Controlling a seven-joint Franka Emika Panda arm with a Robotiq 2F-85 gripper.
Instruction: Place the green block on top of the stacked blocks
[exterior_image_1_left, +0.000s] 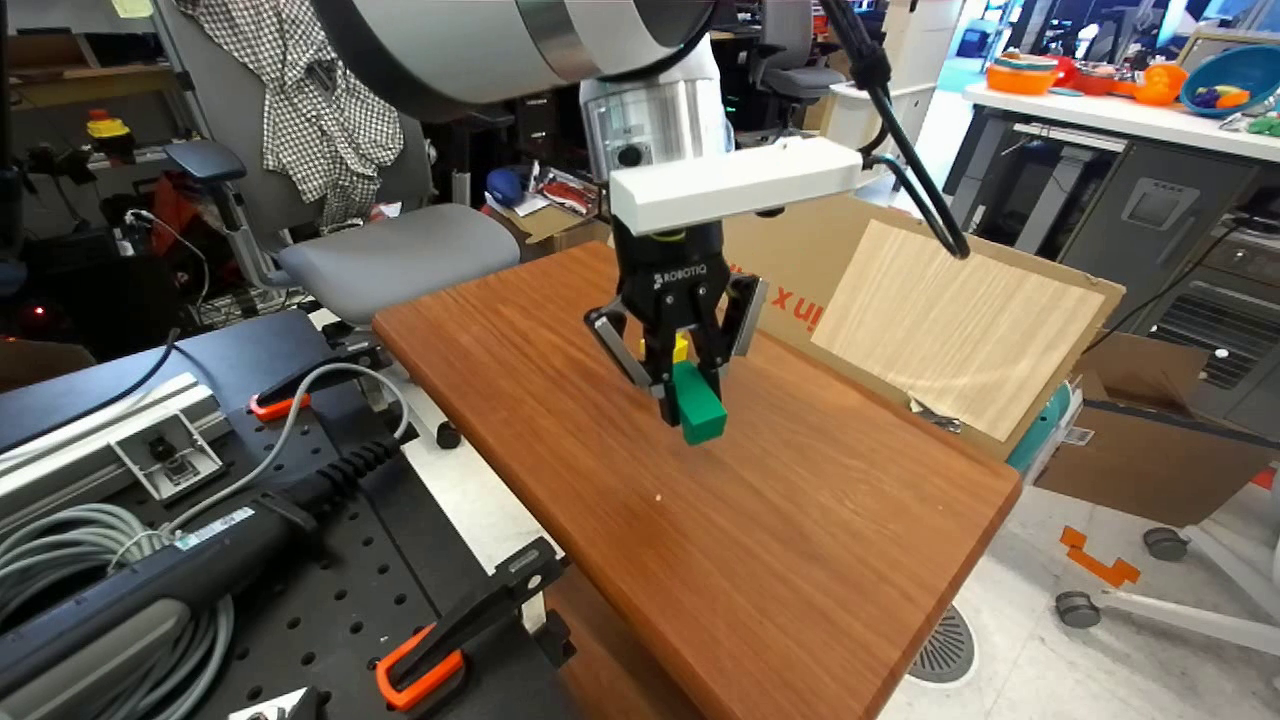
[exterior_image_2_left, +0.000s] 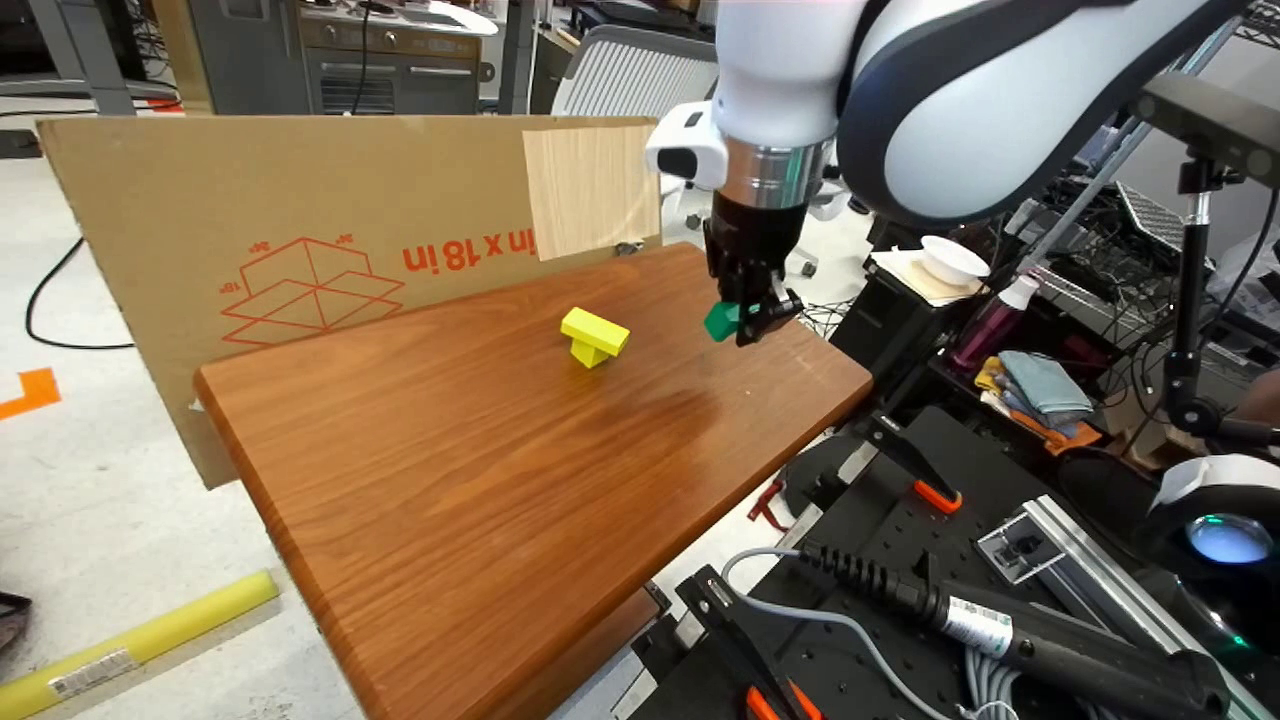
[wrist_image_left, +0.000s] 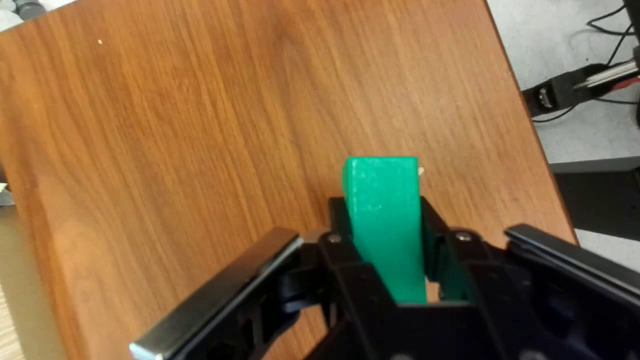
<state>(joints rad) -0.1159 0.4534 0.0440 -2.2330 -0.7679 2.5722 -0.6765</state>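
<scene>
Your end effector (exterior_image_1_left: 692, 397) holds the green block (wrist_image_left: 387, 225) above the worktop (exterior_image_2_left: 450, 490).
You have it pinched between the fingers (wrist_image_left: 340, 252), one end jutting past their tips. In an exterior view, the stacked blocks (exterior_image_2_left: 594, 339) stand on the worktop, apart from your green block: an elongated yellow piece (exterior_image_2_left: 597, 331) lies across a smaller yellow one (exterior_image_2_left: 588, 354). Behind them, a cardboard panel (exterior_image_2_left: 470, 185) stands along the worktop's edge.

The Franka Panda arm (exterior_image_2_left: 970, 130) reaches from above; its Robotiq gripper (wrist_image_left: 383, 207) points downward, and the two fingers (wrist_image_left: 340, 215) are clamping, almost parallel, with narrow gap between.
</scene>
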